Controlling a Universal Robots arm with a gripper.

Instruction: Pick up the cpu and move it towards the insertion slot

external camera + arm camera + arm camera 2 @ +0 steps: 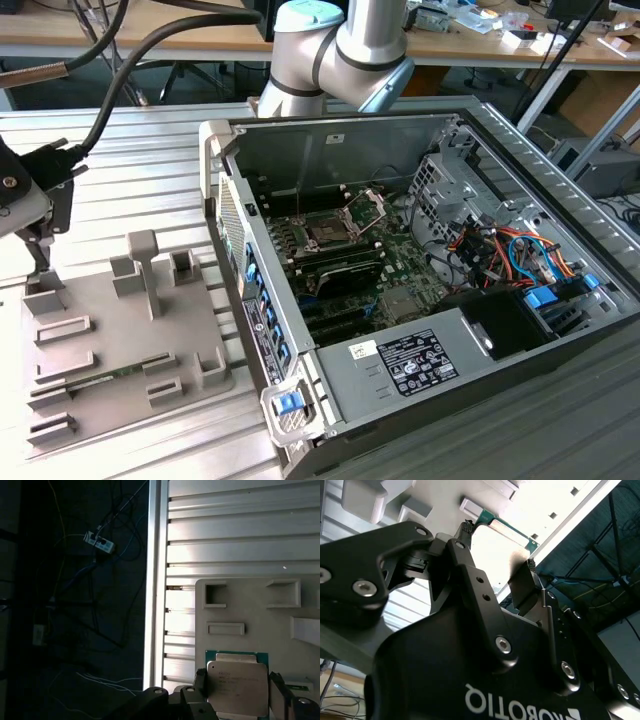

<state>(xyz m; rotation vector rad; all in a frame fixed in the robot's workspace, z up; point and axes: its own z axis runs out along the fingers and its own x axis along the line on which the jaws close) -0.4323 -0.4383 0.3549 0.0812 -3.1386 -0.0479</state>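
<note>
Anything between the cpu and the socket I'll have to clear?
Yes. The cpu is held in the gripper above the grey tray outside the computer case, and the case's side wall rises between the tray and the insertion slot. The slot's metal plate looks hinged up, leaving its dark centre uncovered.

You see the gripper [40, 262] well above the tray [110, 330], at the exterior view's left edge. A memory stick [95, 380] lies in the tray. Just beside it, on the exterior view's right, stands the open case [300, 150]. Inside, the motherboard [400, 268] carries the slot [328, 230], its metal plate raised.
</note>
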